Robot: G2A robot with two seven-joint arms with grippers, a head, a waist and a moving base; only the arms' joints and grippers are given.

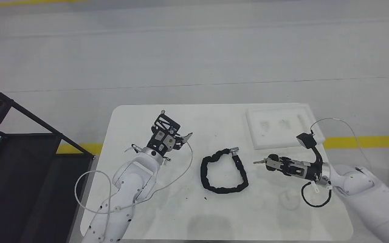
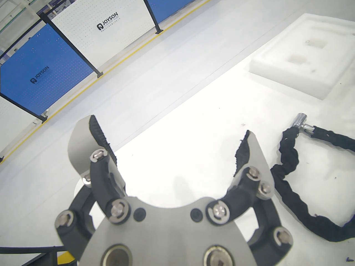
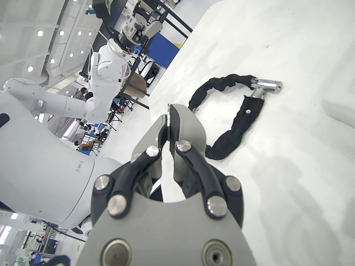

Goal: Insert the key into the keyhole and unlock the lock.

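We see a white worktop [image 1: 261, 209] from above, with a robot arm at each side. Near the middle lies the lock [image 1: 206, 176] [image 2: 288, 192] [image 3: 235, 128], a chain in a black fabric sleeve curled into a loose loop. Its shiny metal cylinder [image 1: 233, 149] [image 2: 300, 120] [image 3: 266, 84] sits on the side of the loop nearer the far edge. In the right wrist view we can make out a small dark hole [image 3: 280, 86] on the cylinder's end face. The left gripper [image 1: 172, 129] [image 2: 169, 128] is over the left part of the worktop, nearer the far edge than the loop is. Its two fingers are spread wide with nothing between them, and it is well apart from the chain. The right gripper [image 1: 262, 162] [image 3: 170, 114] is over the right half and points across at the loop, near the cylinder but not touching it. Its fingers are pressed together on a thin sliver of metal, which we take to be the key [image 3: 168, 109]; its blade sticks out past the fingertips. In the far right corner rests a white foam tray [image 1: 255, 136] [image 2: 277, 64] with two shallow square recesses, set apart from the chain and both grippers.
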